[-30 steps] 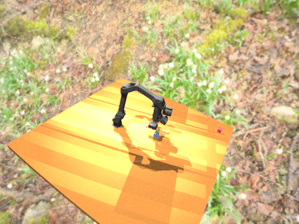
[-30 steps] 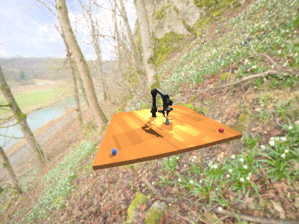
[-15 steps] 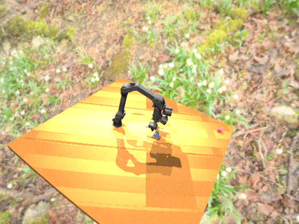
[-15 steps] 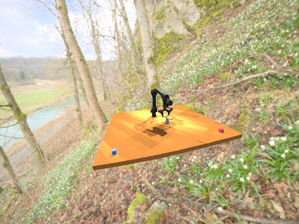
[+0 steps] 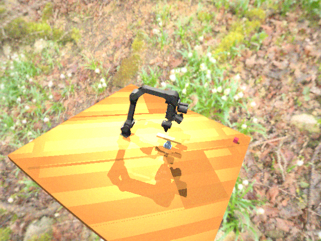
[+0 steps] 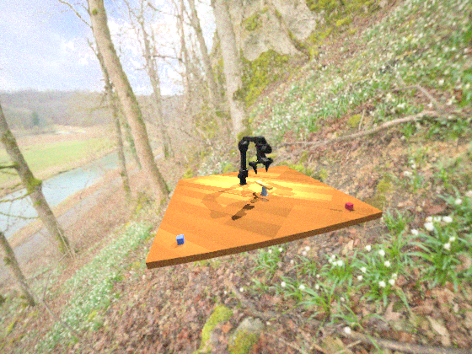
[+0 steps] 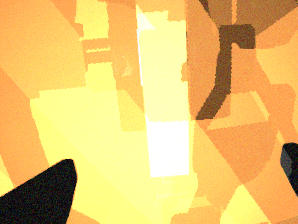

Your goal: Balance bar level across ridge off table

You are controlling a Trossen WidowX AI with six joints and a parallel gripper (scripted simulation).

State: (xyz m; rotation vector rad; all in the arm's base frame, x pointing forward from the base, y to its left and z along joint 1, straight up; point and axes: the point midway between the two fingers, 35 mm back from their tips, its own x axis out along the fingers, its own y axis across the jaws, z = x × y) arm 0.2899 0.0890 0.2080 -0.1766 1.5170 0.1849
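The pale bar (image 5: 163,136) (image 6: 264,185) (image 7: 169,95) lies across the top of the small blue ridge (image 5: 167,145) (image 6: 264,191). Both ends stand clear of the table (image 5: 71,186) (image 6: 295,215), and the bar's shadow falls apart from it. It looks about level, though a slight tilt cannot be ruled out. My gripper (image 5: 165,130) (image 6: 260,171) (image 7: 180,161) is wide open and empty, above the bar and not touching it. In the wrist view the bar runs lengthwise between the spread fingers, below them; the ridge is hidden under it.
A red cube (image 5: 235,140) (image 6: 349,206) sits near one table corner. A blue cube (image 6: 180,239) sits near another corner in the exterior view. The arm's base stands on the table behind the ridge. Arm shadows and bright patches cover the wood.
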